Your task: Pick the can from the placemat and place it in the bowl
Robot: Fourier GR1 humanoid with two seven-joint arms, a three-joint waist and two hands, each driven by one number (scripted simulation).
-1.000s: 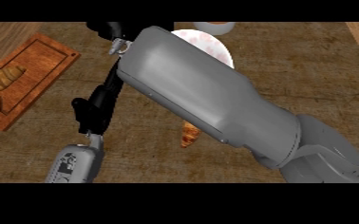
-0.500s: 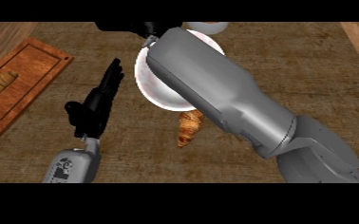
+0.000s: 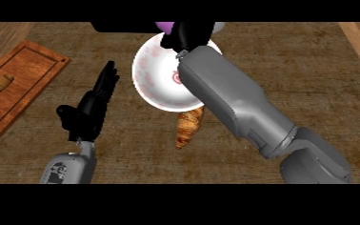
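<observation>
Our right hand (image 3: 187,34) sits at the top of the view, just past the far rim of the bowl (image 3: 156,78), and a purple thing, which may be the can (image 3: 166,26), shows beside its fingers at the upper edge. We cannot tell whether those fingers are curled round it or free. Our right forearm runs from the lower right across the bowl's right side and hides that part of it. A croissant (image 3: 188,127) lies just below the bowl's near rim, clear of the forearm. Our left hand (image 3: 90,107) rests at the left with fingers straight and relaxed, holding nothing, with bare counter (image 3: 295,62) between it and the bowl. A wooden board (image 3: 28,78) lies at the left edge.
</observation>
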